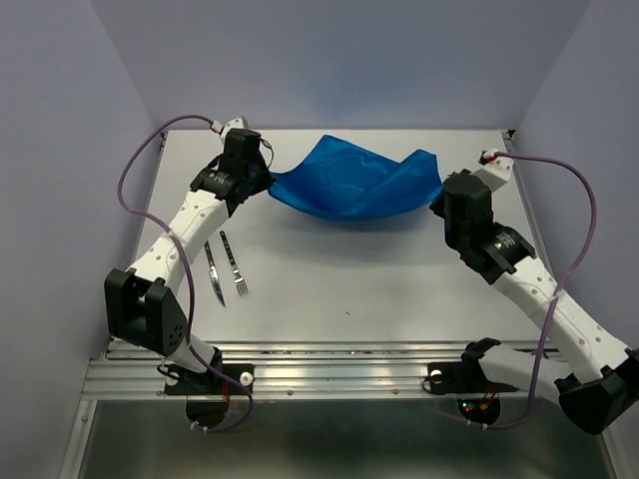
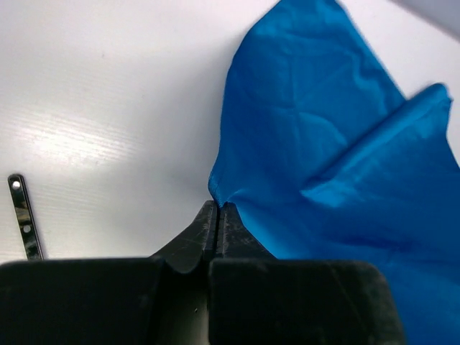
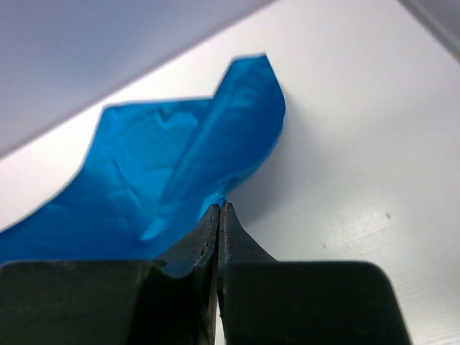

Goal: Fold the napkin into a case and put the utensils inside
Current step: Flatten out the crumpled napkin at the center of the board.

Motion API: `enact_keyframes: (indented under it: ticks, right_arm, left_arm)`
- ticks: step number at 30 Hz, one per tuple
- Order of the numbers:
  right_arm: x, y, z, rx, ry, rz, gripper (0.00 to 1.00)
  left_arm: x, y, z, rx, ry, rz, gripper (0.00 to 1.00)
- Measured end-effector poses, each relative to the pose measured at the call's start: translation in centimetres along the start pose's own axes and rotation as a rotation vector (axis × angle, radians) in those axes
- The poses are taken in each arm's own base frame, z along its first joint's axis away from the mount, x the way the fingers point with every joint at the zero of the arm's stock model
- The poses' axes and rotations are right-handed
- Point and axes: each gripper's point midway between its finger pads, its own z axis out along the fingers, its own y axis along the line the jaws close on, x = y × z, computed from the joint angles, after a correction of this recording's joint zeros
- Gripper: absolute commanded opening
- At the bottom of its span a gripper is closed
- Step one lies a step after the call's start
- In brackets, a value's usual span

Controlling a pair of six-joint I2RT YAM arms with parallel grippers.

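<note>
– Well, overhead first: where is the cloth?
– The bright blue, creased thin cloth napkin (image 1: 349,185) sags between the two pairs of jaws. The left gripper (image 1: 268,181) pinches its one end and the right gripper (image 1: 437,203) its other, over the far half of the white table (image 1: 379,289). Whether the cloth's low middle touches the table cannot be told.
– And the cutlery?
– The slim silver metal knife (image 1: 215,272) and the metal fork with tines (image 1: 234,264) lie side by side on the table. They are well apart from the left jaws, on the near side, and nowhere near the right ones.
– What does the left wrist view add?
– The left jaws are pressed together with a corner of the napkin nipped at their tips. The cloth spreads away ahead and to the right of them, with one fold lying over another. Far to the left of the jaws lies a metal handle end (image 2: 23,219); which utensil it belongs to cannot be told.
– The right wrist view?
– The right jaws are likewise closed tight on the napkin's edge at their tips. The cloth billows ahead and to the left of them, with bare table to the right.
</note>
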Motion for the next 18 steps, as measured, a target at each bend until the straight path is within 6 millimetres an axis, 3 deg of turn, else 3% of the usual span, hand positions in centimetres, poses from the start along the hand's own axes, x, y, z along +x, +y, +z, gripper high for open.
enact_keyframes:
  ticks: [3,7,14,18]
  right_arm:
    - [-4.1,0.6,-1.4,-0.018,-0.074,0.040,0.01]
    - [-11.4,2.0,-4.3,-0.085,-0.200,0.108,0.01]
    - [-21.6,3.1,-10.0,-0.215,-0.381,0.208,0.01]
    - [-25.2,3.7,-12.5,-0.287,-0.448,0.242,0.01]
  left_arm:
    - [-2.4,-1.5,-1.9,0.054,-0.047,0.019,0.00]
    - [-7.0,-4.5,-5.9,0.166,-0.150,0.049,0.00]
    - [-15.2,-9.0,-16.7,0.385,-0.397,0.080,0.00]
    - [-18.2,-9.8,-22.4,0.461,-0.518,0.071,0.00]
